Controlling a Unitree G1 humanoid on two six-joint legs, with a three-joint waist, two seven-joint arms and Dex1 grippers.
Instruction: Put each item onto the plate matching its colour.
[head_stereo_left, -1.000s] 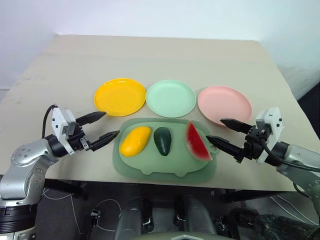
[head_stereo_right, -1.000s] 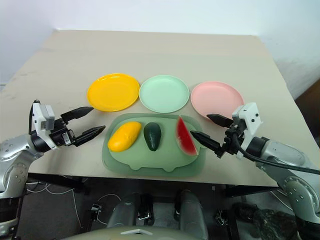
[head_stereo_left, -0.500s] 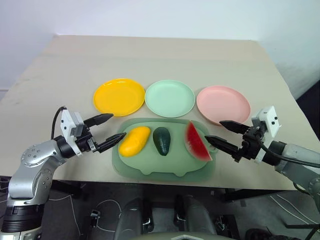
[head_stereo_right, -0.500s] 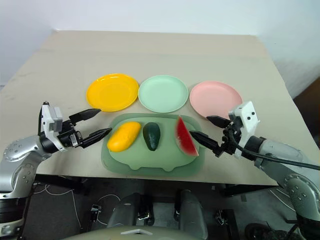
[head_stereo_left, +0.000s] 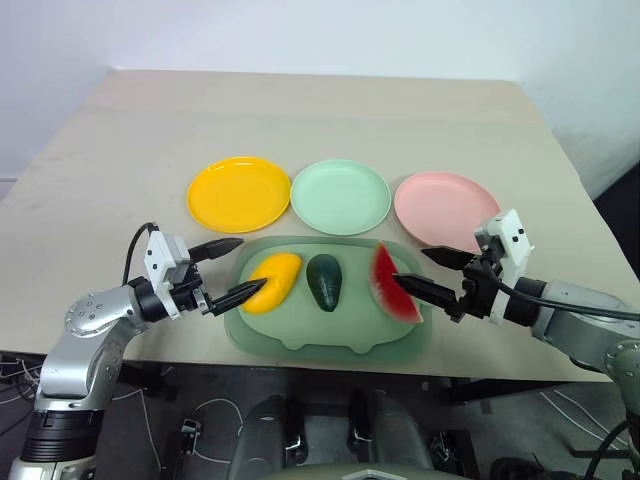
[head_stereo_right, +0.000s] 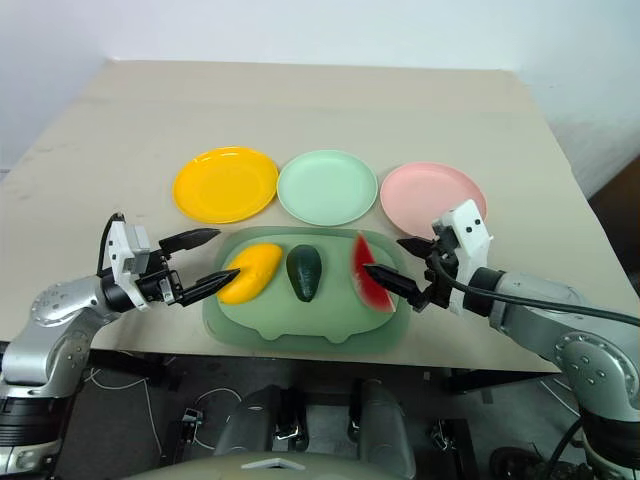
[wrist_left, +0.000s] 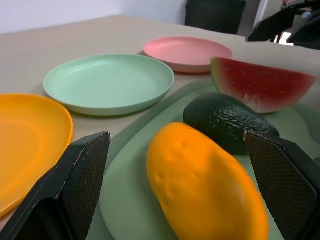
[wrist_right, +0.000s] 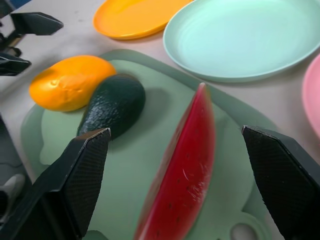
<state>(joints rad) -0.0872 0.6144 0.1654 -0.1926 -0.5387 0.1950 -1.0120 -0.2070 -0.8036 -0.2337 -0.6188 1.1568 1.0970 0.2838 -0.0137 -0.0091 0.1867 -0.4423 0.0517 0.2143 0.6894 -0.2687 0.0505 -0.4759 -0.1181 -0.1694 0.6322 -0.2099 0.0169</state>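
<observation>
mango (head_stereo_left: 271, 282), avocado (head_stereo_left: 324, 281) and watermelon slice (head_stereo_left: 393, 283) all lie side by side on the pale green mat (head_stereo_left: 330, 335), none of them on a plate yet. behind the mat sit the yellow plate (head_stereo_left: 239, 192), the mint plate (head_stereo_left: 340, 196) and the pink plate (head_stereo_left: 446, 206) in a row on the table (head_stereo_left: 300, 110).

the left gripper (head_stereo_left: 233, 270) has its fingers spread wide and empty, straddling the near end of the mango. the right gripper (head_stereo_left: 428, 272) is just as wide and empty, with its lower finger at the face of the watermelon.

to do this well, i'd say each gripper should slide in until the fruit sits deep between the fingers before closing. the mango is rounded and could squirt out, so it wants a grip across its middle. the slice is thin and stands on its rind, so it may tip if nudged first.

compared with a second ago, both arms have come inward: the left tips were short of the mat's edge then, and the right ones were beside the slice.
</observation>
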